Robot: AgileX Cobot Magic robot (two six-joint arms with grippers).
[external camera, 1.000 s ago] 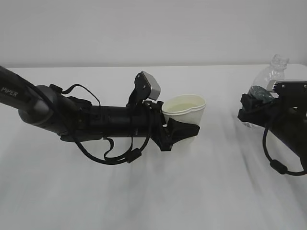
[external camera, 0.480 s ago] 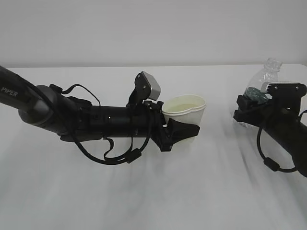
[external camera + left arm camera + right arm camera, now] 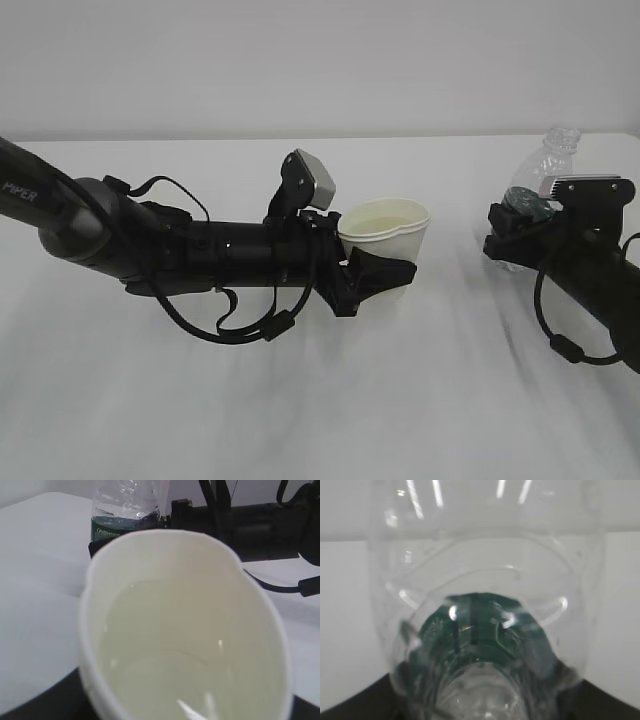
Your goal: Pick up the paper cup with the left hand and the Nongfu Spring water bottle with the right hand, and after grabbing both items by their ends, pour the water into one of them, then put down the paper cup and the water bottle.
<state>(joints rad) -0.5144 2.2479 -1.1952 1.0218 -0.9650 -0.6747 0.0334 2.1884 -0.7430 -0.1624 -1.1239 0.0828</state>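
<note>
Gripping the cup (image 3: 385, 232) mid-table, left gripper (image 3: 378, 275) fingers clamp its wall; right gripper (image 3: 510, 232) clamps the bottle (image 3: 545, 172), far right. Left wrist: liquid inside cup (image 3: 185, 630). Right wrist: bottle (image 3: 485, 630) fills frame.

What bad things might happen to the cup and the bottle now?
1. The cup holds liquid and its rim looks squeezed out of round by the left end effector; a harder squeeze or a tilt might spill it.
2. The bottle has no cap and is held by the right end effector; set down crooked, it may topple and leak what is left.
</note>
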